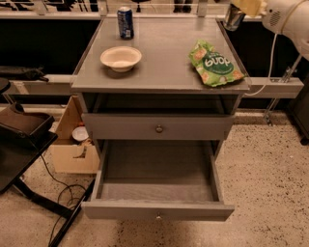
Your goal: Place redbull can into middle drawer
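Observation:
My gripper (240,10) is at the top right, beyond the cabinet's back right corner, well above the drawers. It is shut on the redbull can (233,19), a slim silver-and-dark can that hangs tilted below the pale fingers; its upper part is hidden by them. The middle drawer (157,211) is pulled out wide at the bottom, and its deep grey tray (157,170) holds nothing. The upper drawer front (159,128) with its round knob is closed.
On the cabinet top (164,72) stand a wider blue can (125,22) at the back left, a white bowl (120,58) and a green chip bag (215,64) on the right. A cardboard box (72,144) and a black chair (21,130) are on the floor at left.

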Robot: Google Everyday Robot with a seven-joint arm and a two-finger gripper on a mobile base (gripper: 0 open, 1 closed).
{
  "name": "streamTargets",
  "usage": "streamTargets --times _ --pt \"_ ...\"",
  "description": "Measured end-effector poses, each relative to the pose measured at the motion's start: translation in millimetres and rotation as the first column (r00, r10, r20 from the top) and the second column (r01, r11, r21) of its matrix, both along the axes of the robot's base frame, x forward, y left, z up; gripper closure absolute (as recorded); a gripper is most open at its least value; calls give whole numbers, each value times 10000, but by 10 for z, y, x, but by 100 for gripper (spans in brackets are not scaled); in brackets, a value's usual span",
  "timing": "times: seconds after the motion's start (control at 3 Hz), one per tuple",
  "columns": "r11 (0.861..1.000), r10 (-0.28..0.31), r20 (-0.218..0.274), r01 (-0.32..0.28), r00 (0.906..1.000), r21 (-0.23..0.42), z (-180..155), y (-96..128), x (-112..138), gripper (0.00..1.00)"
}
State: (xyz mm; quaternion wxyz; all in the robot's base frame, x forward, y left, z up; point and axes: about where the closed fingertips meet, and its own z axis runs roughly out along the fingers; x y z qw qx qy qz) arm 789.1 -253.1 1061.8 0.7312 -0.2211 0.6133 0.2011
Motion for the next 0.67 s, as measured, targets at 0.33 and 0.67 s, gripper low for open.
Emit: streamTargets --times 0.33,0.67 --pt "9988 273 232 -263 9994 -403 -194 -85 -594 100" --pt "9966 138 164 -124 9998 -820 -366 -176 -1205 100"
